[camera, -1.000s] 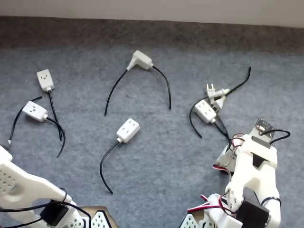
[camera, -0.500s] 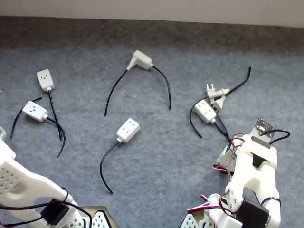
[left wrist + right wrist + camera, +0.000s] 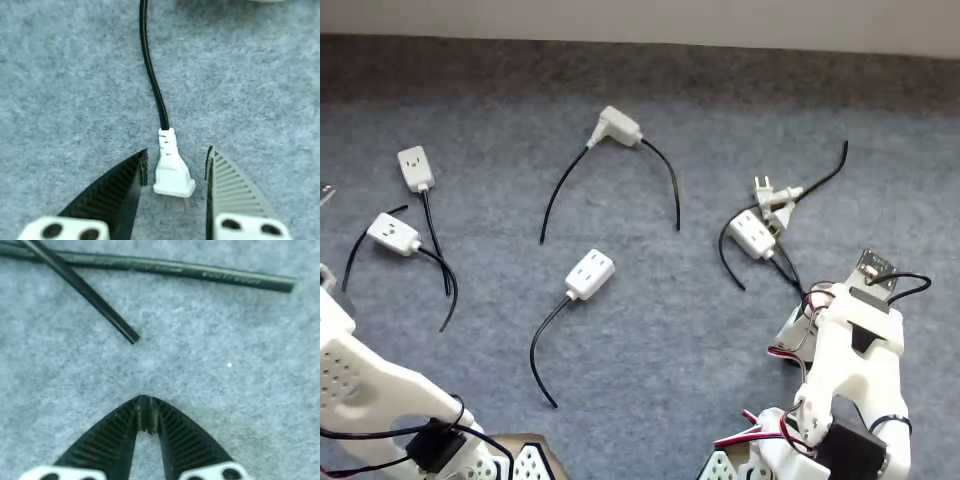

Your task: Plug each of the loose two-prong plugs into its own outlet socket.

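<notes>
Left gripper (image 3: 177, 150): jaws set wide. A white two-prong plug (image 3: 173, 175) lies on the grey carpet (image 3: 60, 90) between the fingers, with its prongs pointing back toward the wrist. Its black cord (image 3: 150, 65) runs away past the fingertips. Carpet shows in a narrow gap on each side of the plug body, narrower on the black finger's (image 3: 120, 190) side than on the grey finger's (image 3: 227, 185) side. The plug is not clamped.

Right gripper (image 3: 146, 410): jaws closed tip to tip, nothing between them. Ahead of the tips lie a long cord (image 3: 150, 267) running crosswise and a thinner cord (image 3: 95, 305) whose cut end is the nearer to the tips.

The wrist views supply finger spacing and prong direction. The high view supplies the layout:
- Left arm (image 3: 360, 385) at the near left corner, with two sockets ahead of it, the near socket (image 3: 393, 233) and the far socket (image 3: 415, 168).
- Right arm (image 3: 850, 360) at the near right, with the right socket (image 3: 753, 233) ahead of it and a pronged plug (image 3: 767, 188) just beside that socket.
- Centre socket (image 3: 590, 272) between the arms, and a plug (image 3: 617, 126) already seated in a socket well beyond it
</notes>
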Controlling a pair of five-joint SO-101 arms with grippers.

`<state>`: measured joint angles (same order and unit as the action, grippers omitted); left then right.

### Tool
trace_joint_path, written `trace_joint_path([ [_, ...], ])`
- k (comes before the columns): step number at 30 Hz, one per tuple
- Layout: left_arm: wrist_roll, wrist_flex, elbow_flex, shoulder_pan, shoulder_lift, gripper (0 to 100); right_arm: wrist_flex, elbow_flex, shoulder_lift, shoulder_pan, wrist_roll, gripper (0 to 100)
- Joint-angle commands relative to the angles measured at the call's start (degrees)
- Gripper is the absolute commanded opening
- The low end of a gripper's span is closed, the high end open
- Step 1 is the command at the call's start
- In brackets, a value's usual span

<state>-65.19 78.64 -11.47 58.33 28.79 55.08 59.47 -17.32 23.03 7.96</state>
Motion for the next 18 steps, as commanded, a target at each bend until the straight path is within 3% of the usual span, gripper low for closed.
trace_joint_path([
  [1,-2.4,-0.9,0.6,1.6,-0.6,20,-1.4,0.2,0.4,-0.4,0.4,0.9],
  [9,-2.5,-1.1,5.1,1.7,-0.6,20,-1.4,0.2,0.4,-0.3,0.4,0.9],
  [18,-2.6,-8.4,5.4,3.5,-0.6,20,-1.4,0.2,0.4,-0.2,0.4,0.9],
])
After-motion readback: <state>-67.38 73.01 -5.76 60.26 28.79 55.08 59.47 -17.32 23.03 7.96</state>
